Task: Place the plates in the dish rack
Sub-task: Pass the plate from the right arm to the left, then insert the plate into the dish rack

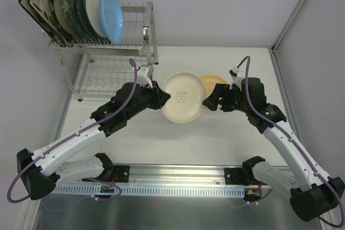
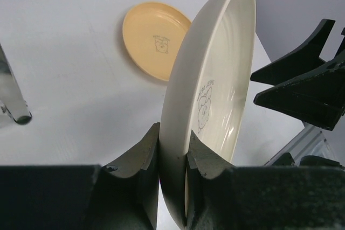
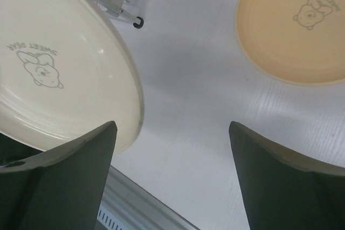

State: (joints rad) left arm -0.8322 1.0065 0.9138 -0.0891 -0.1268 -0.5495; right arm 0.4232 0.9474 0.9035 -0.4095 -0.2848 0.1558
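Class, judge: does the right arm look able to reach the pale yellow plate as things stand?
Probably yes. The right gripper, jaws open and empty, is beside the pale yellow plate, which lies uncovered on the table. The cream plate, clamped by the left gripper, sits aside.

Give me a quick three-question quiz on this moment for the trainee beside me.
1. True or false: the left gripper is shut on the cream plate at its rim, while the right gripper stands open.
2. In the top view, which plate is rightmost in the row on the dish rack? A. light blue plate B. red plate C. purple plate
3. Fill in: the pale yellow plate lies flat on the ____.

Key: 1 true; 2 A; 3 table.
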